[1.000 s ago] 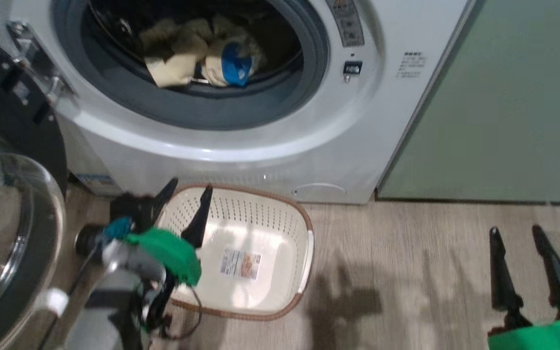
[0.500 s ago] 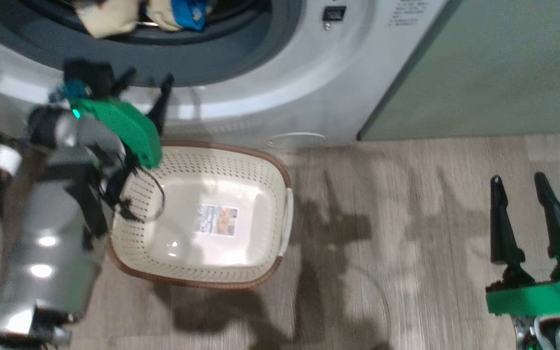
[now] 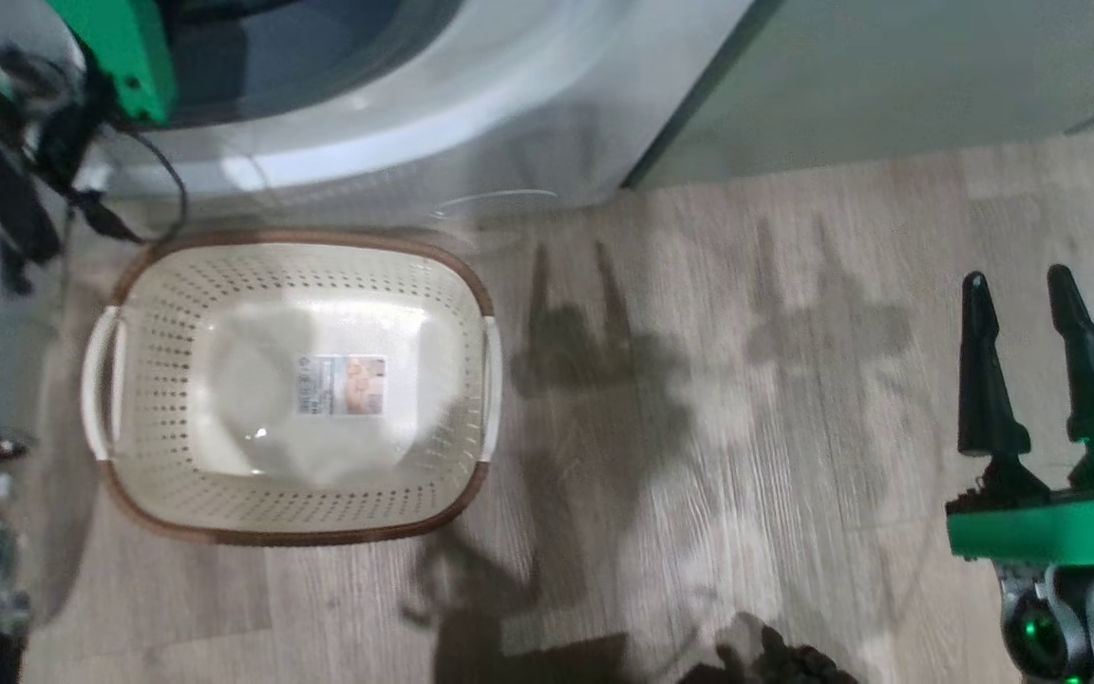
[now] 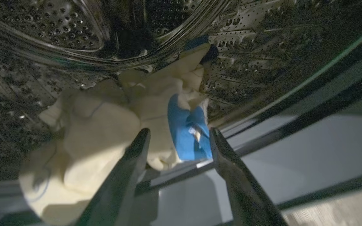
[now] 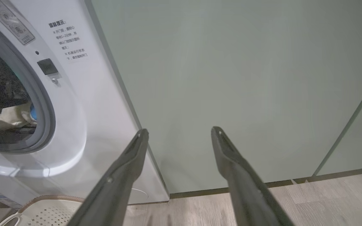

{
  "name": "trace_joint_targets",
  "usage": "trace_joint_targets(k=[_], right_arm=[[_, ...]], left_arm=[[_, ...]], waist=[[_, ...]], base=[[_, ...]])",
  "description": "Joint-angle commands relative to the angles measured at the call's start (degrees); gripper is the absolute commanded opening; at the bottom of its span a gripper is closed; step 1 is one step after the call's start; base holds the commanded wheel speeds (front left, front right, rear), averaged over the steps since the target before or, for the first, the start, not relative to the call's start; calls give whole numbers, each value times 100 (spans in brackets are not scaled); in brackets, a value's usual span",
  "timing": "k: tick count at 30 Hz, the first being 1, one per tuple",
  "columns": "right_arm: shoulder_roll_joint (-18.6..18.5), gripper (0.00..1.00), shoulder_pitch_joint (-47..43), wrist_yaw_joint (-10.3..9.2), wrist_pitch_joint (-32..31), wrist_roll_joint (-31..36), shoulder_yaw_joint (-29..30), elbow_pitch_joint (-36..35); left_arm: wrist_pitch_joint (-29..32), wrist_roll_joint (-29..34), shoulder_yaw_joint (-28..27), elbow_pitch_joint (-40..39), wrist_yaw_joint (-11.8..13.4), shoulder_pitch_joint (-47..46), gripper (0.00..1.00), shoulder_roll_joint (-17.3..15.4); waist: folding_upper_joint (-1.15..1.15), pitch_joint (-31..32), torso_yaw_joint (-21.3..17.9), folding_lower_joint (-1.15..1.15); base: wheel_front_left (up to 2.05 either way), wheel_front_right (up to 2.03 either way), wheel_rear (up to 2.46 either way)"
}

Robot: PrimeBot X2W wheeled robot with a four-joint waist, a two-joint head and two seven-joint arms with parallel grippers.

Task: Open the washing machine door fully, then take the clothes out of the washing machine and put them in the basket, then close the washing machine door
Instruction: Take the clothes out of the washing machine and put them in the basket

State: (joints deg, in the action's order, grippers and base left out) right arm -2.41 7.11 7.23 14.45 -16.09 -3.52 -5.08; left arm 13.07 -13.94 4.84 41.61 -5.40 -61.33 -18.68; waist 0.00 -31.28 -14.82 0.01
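Observation:
The washing machine (image 3: 433,123) stands at the top of the head view, its white front (image 5: 74,103) also in the right wrist view. Cream clothes (image 4: 105,125) with a bright blue patch (image 4: 187,131) lie in the steel drum. My left gripper (image 4: 179,131) is open at the drum mouth, its fingertips either side of the blue patch. The left arm's green wrist (image 3: 120,47) reaches up into the opening. The cream basket (image 3: 167,285) sits on the floor below the machine with nothing in it. My right gripper (image 3: 1017,280) hangs open and holds nothing. The washing machine door is out of view.
Pale green cabinets (image 5: 231,78) stand right of the machine. Wood-look floor (image 3: 746,427) spreads between the basket and my right gripper. A corner of the basket (image 5: 42,210) shows low in the right wrist view, below the clothes (image 5: 11,116) in the drum.
The head camera has tipped downward, so the machine has slid up the picture. My left arm has moved from over the basket to the drum mouth. The right gripper has moved only a little.

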Motion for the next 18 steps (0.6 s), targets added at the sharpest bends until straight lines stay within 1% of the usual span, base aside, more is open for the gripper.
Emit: trace_joint_targets(k=[1,5,11,18], right_arm=[[-47,100,66,25,55,-50,-120,-191],[-47,100,154,25,55,-144,-182,-189],[-47,100,214,25,55,-252,-286,-177],[-47,100,235,25,55,-309,-359,-166]], left_arm=[[50,61,-94,-140,-18,-246,100,-354],[253,98,-96,27,15,-517,100,-560],[621,15,-149,398,38,-741,100,-744],[1052,-6,-153,721,211,-894,100,-866]], waist=[[0,-157,-160,-1],[0,-247,-341,-1],[0,-311,-535,-1],[0,-375,-660,-1]], base=[[0,0,0],[0,0,0],[0,0,0],[0,0,0]])
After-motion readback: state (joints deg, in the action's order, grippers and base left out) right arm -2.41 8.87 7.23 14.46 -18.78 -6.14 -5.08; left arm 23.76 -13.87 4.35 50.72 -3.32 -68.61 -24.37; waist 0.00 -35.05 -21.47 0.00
